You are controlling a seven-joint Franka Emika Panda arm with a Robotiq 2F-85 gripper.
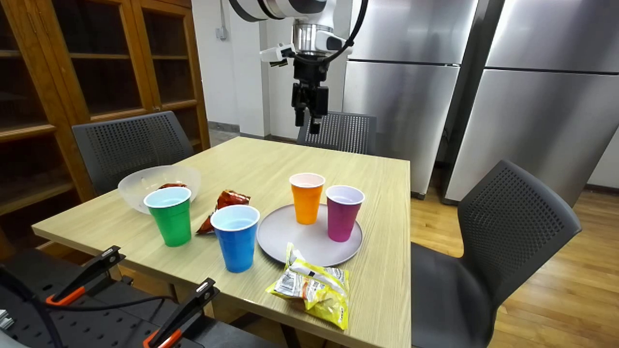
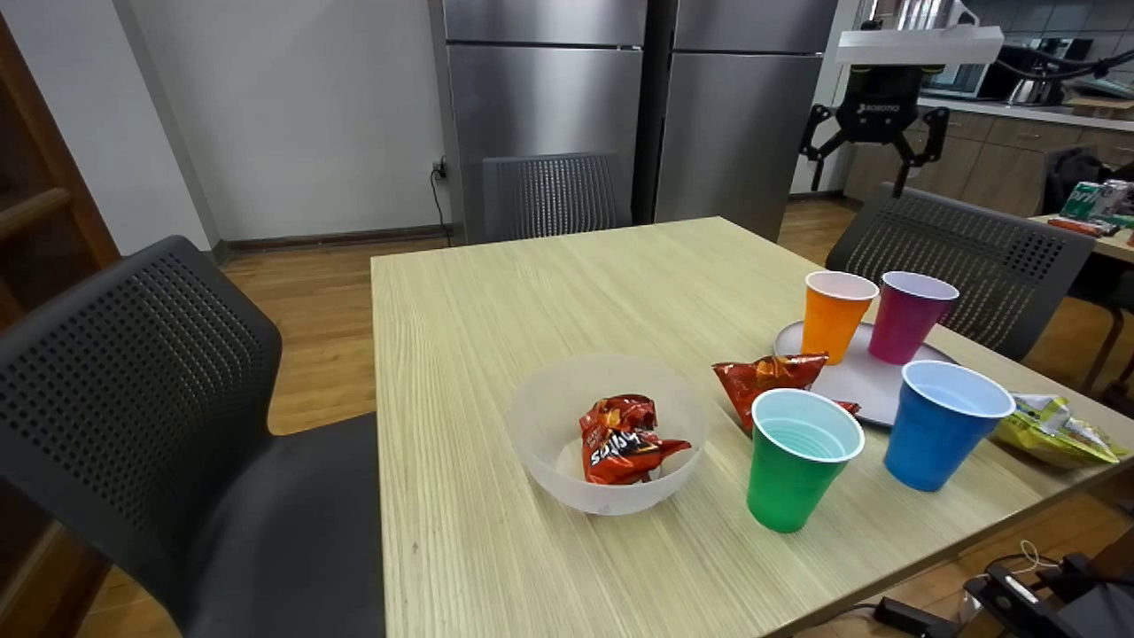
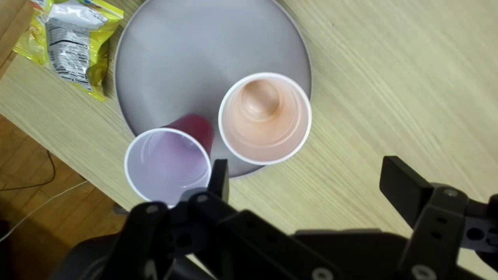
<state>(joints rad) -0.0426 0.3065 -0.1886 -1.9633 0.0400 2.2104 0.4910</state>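
My gripper [image 1: 307,123] is open and empty, high above the table; its spread fingers also show in an exterior view [image 2: 858,186] and in the wrist view [image 3: 305,175]. Nearest below are an orange cup [image 1: 307,203] and a purple cup [image 1: 342,220], upright on a grey round plate [image 1: 285,241]. The wrist view looks into the orange cup [image 3: 264,116] and the purple cup [image 3: 169,165]. A blue cup [image 1: 236,244] and a green cup [image 1: 171,220] stand on the table. A yellow snack bag [image 1: 314,287] lies beside the plate. A red bag [image 2: 766,381] lies behind the green cup.
A translucent white bowl [image 2: 540,443] holds another red snack bag [image 2: 625,443]. Dark chairs [image 1: 512,232] stand around the wooden table [image 2: 461,354]. Steel refrigerators [image 1: 401,111] and a wooden cabinet [image 1: 106,58] are behind. Black and orange clamps [image 1: 184,311] sit near the table edge.
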